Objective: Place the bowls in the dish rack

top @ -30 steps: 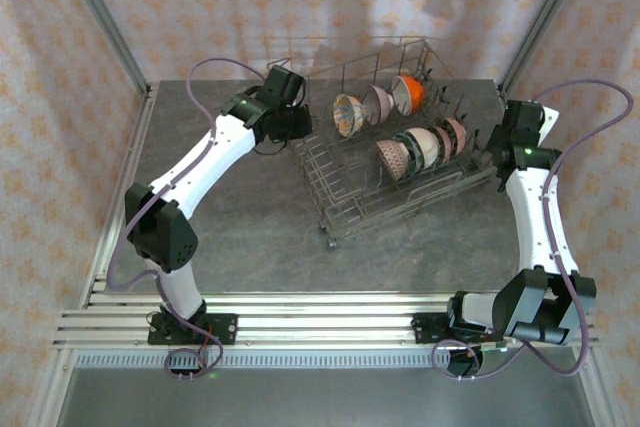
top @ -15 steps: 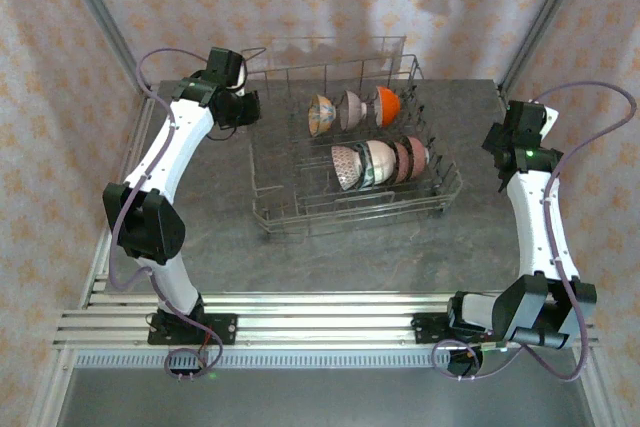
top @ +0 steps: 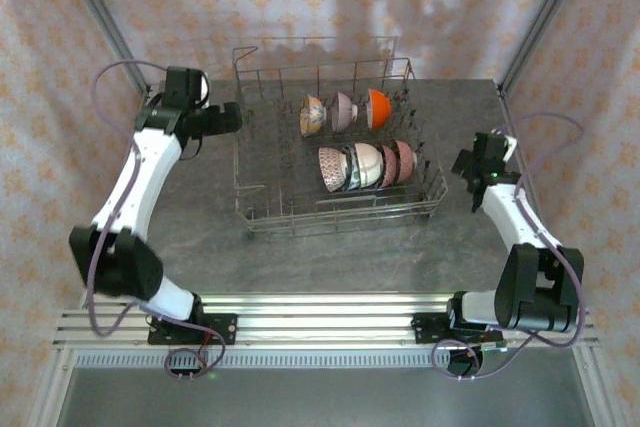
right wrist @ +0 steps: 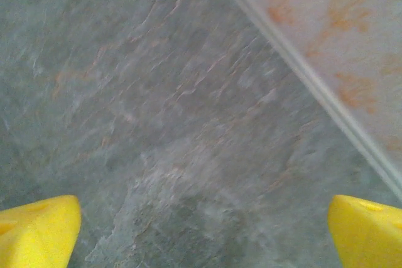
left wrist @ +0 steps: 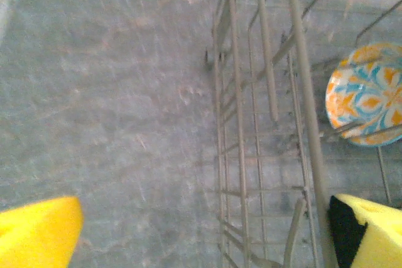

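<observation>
The dish rack (top: pixel 262 172) now sits flat and nearly square to me in the middle of the table (top: pixel 200 237). A second ago it lay skewed and further right. The bowls (top: pixel 365 164) stand on edge in its right half: three in the back row and a tight front row of four or so. They ride along with the rack, their order unchanged. The patterned bowl (left wrist: pixel 367 95) at the left end of the back row shows in my left wrist view.

My left gripper (top: pixel 225 119) was clamped at the rack's corner; now its jaws are spread wide, holding nothing. Its yellow fingers (left wrist: pixel 38 233) straddle the rack's left wall, with the wires between them. My right gripper (top: pixel 463 163) stays fully spread and empty. It has come down closer to the rack's right end, over bare table.
</observation>
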You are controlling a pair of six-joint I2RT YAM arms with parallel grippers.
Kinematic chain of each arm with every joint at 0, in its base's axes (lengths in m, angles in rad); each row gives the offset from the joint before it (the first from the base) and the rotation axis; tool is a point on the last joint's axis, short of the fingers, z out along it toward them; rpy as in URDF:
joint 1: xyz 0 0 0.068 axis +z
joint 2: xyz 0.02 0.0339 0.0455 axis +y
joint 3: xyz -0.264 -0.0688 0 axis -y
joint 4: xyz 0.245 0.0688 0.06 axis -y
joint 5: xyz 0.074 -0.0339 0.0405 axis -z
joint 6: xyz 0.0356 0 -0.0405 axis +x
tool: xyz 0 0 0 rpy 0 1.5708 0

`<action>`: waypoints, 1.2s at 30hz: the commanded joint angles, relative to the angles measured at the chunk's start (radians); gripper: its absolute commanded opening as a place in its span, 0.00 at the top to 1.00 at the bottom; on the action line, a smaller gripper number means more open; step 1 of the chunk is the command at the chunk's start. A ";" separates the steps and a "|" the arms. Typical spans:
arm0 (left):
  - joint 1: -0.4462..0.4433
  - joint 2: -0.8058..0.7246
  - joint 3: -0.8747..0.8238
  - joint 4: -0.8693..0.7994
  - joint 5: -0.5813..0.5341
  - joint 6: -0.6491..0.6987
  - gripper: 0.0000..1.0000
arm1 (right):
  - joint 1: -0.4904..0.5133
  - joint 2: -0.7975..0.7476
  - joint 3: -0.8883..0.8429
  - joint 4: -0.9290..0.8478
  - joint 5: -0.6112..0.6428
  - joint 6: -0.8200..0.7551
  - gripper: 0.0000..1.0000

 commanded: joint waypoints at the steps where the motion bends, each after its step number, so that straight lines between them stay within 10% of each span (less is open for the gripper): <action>1: 0.044 -0.213 -0.241 0.210 -0.296 0.037 0.00 | 0.044 0.015 -0.129 0.324 0.049 0.007 0.00; 12: 0.078 -0.455 -1.096 1.067 -0.286 0.029 0.01 | 0.144 0.185 -0.342 0.940 -0.035 -0.110 0.00; 28: -0.011 0.147 -1.217 1.998 -0.289 0.209 0.01 | 0.129 0.197 -0.355 0.952 -0.097 -0.112 0.00; 36: -0.040 0.088 -1.118 1.713 -0.353 0.208 0.01 | 0.129 0.198 -0.353 0.948 -0.101 -0.116 0.00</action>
